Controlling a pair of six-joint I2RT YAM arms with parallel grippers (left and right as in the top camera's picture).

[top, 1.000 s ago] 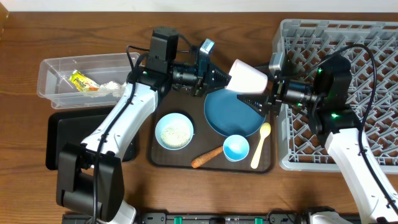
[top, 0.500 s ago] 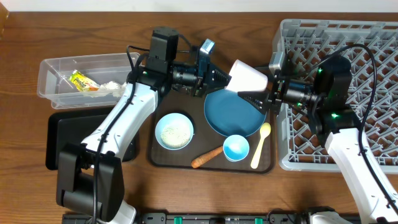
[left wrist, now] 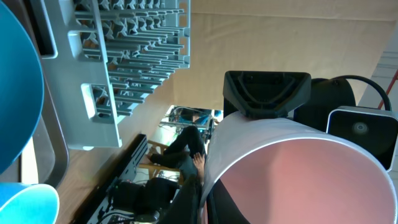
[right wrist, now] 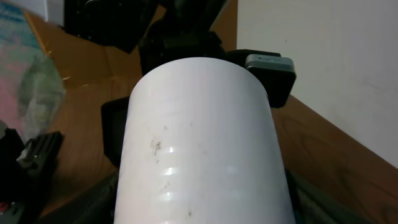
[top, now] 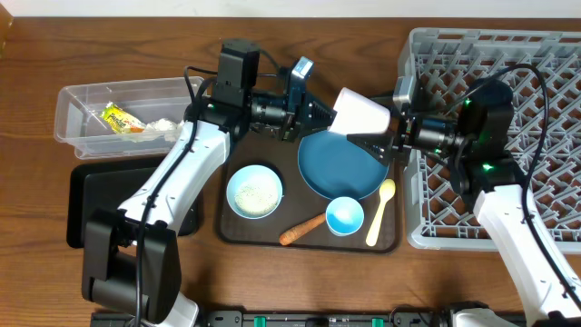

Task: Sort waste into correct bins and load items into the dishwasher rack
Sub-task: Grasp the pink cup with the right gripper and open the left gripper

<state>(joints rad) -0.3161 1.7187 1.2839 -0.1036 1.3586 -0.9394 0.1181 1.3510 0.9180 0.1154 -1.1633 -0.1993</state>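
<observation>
Clear tub (top: 65, 102) has the snack wrapper (top: 116, 118) and a paper wad (top: 163, 124). Your left pincer (top: 330, 114) is clamped on the white cup (top: 365, 111). The right pincer (top: 372, 134) closed a little around it, grip unclear.

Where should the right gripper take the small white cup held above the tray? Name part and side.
Grip the small white cup across its outer wall near the closed base, coming from the side of the light-grey plastic rack. It lies on its side, base towards the right gripper, and the left gripper pinches the rim of the pink open end.
</observation>
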